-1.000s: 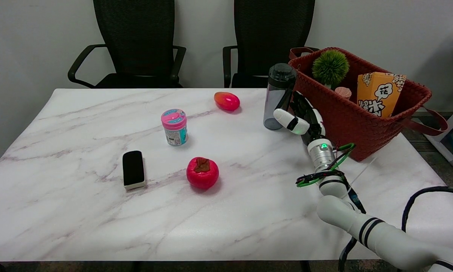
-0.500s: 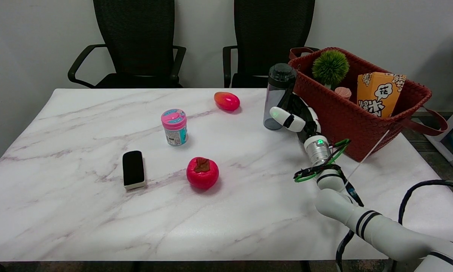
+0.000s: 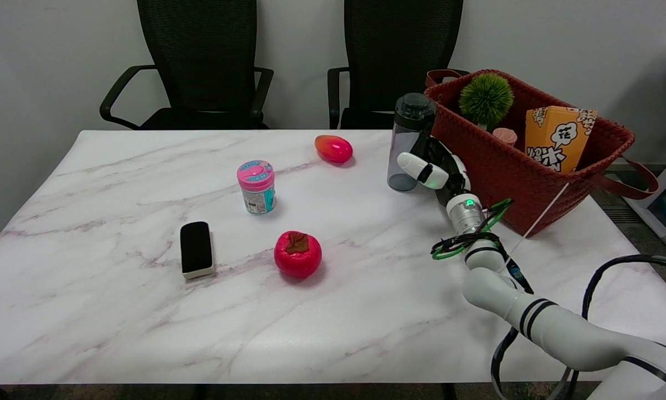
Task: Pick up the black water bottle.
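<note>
**Tipping risk at the bottle, basket close by**

White marble-patterned bench is backed by two black office chairs and a pale wall. At its far right the clear, black-lidded water bottle stands upright, just left of the right hand and close beside the red woven basket behind that hand. The hand is placed against the bottle's lower side, one white finger laid across its front; whether a full grip is closed cannot be told, as the remaining fingers are hidden behind the body. A tall, narrow bottle is judged likely to be pushed over or slid leftward if pressed from one side only. A low hold could let it pivot when lifted. The basket wall could be struck by the wrist.
</note>
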Controlling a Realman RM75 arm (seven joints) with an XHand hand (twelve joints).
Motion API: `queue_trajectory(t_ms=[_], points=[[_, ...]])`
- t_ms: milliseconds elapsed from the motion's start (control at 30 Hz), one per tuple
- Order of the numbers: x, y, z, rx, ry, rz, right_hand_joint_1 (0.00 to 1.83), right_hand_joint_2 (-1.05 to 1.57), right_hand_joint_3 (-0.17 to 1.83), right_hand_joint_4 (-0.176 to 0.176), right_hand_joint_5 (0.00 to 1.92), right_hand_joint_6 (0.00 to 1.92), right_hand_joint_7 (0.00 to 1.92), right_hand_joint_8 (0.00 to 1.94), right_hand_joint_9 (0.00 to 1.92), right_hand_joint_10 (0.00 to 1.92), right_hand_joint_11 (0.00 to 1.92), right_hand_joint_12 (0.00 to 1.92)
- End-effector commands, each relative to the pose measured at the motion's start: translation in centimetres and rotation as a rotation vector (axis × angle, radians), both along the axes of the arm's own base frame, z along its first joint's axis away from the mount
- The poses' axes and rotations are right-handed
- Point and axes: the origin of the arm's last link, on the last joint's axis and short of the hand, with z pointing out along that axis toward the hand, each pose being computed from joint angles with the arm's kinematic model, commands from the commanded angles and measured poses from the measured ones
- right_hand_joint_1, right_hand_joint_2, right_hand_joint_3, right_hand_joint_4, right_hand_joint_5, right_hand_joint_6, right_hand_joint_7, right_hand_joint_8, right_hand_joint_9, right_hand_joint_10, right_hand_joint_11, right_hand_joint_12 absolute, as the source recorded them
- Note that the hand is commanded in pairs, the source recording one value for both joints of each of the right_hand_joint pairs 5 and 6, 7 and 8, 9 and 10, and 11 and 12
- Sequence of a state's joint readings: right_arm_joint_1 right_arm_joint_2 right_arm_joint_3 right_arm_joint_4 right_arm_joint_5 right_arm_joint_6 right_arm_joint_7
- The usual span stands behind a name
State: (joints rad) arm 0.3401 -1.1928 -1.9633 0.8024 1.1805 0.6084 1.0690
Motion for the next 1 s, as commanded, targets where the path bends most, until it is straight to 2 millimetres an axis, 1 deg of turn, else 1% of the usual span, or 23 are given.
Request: queue_trajectory(t_ms=[33, 333, 567, 633, 700, 833, 900, 1000], points=[[0.4, -1.8, 0.5, 0.005, -0.003, -0.033, 1.05, -0.19, 0.81, 0.000, 0.25, 0.25, 0.22, 0.22, 0.24, 0.24, 0.07, 0.07], [0.5, -2.5, 0.9, 0.005, -0.004, -0.057, 1.06, -0.20, 0.82, 0.000, 0.22, 0.22, 0.22, 0.22, 0.24, 0.24, 0.07, 0.07], [0.7, -2.8, 1.0, 0.002, -0.001, -0.056, 1.12, -0.20, 0.74, 0.000, 0.21, 0.21, 0.22, 0.22, 0.24, 0.24, 0.08, 0.08], [0.7, -2.8, 1.0, 0.004, -0.001, -0.054, 1.17, -0.14, 0.66, 0.000, 0.21, 0.21, 0.23, 0.23, 0.27, 0.27, 0.14, 0.14], [0.7, -2.8, 0.9, 0.005, -0.002, -0.053, 1.19, -0.03, 0.57, 0.000, 0.22, 0.22, 0.26, 0.26, 0.32, 0.32, 0.28, 0.28], [0.6, -2.7, 0.8, 0.007, -0.003, -0.055, 1.22, 0.05, 0.60, 0.000, 0.26, 0.26, 0.30, 0.30, 0.36, 0.36, 0.37, 0.37], [0.6, -2.7, 0.8, 0.007, -0.004, -0.055, 1.23, 0.09, 0.62, 0.000, 0.37, 0.37, 0.33, 0.33, 0.39, 0.39, 0.39, 0.39], [0.6, -2.7, 0.8, 0.008, -0.004, -0.053, 1.24, 0.12, 0.64, 0.000, 0.43, 0.43, 0.34, 0.34, 0.40, 0.40, 0.41, 0.41]])
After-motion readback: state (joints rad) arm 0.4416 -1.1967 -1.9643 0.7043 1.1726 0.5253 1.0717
